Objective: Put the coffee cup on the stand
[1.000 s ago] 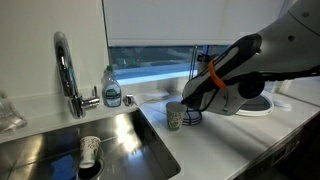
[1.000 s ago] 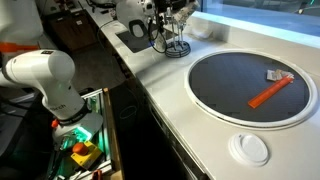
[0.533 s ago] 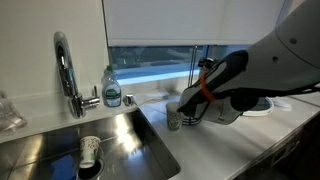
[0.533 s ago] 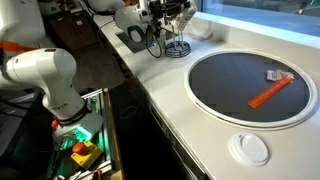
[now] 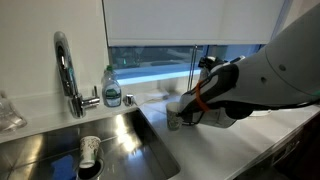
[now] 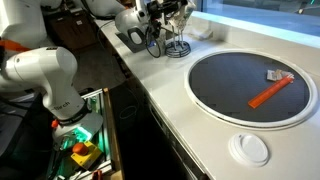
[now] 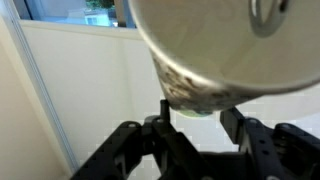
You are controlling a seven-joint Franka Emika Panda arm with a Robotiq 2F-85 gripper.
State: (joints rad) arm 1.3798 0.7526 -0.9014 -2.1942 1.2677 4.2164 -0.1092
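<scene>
Coffee cup (image 7: 200, 60) held in the claw, on the counter side of the sink (image 5: 135, 135).
The gripper (image 7: 198, 110) clamps its patterned wall from both sides, near the stand (image 5: 193, 65); a patterned cup (image 5: 90, 150) sits in the basin.

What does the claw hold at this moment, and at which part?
The claw has its fingers either side of the coffee cup, at its patterned wall; they grip it.

The coffee cup (image 7: 205, 45) is pale whitish-grey with a darker speckled band (handle out of sight) and sits between the jaws. It is just beside the stand (image 5: 192, 62), a thin dark upright pole on the bench.
</scene>
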